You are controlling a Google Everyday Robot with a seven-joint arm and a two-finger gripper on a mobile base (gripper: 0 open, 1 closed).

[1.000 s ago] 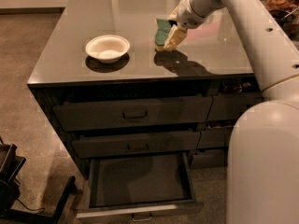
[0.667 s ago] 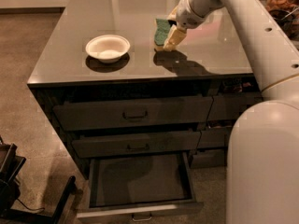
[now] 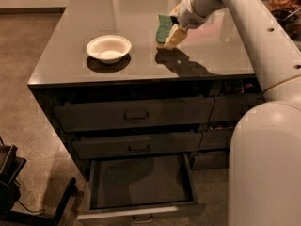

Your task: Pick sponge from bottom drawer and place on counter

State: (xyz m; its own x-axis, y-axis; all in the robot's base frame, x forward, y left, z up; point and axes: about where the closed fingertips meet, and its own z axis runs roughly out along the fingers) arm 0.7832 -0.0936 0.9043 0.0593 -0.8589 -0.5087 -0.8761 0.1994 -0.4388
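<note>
The sponge point(image 3: 164, 28), green face outward, is in my gripper point(image 3: 170, 32) just above the glossy grey counter point(image 3: 141, 13), right of its middle, over its own dark shadow. The gripper is opening around the sponge, with a tan fingertip point(image 3: 174, 36) pointing down toward the counter. The bottom drawer point(image 3: 141, 182) stands pulled open below, its dark interior bare.
A white bowl point(image 3: 108, 48) sits on the counter left of the gripper. Two shut drawers point(image 3: 134, 114) are stacked above the open one. My white arm and base point(image 3: 265, 140) fill the right side. Dark equipment point(image 3: 9, 182) stands on the floor at lower left.
</note>
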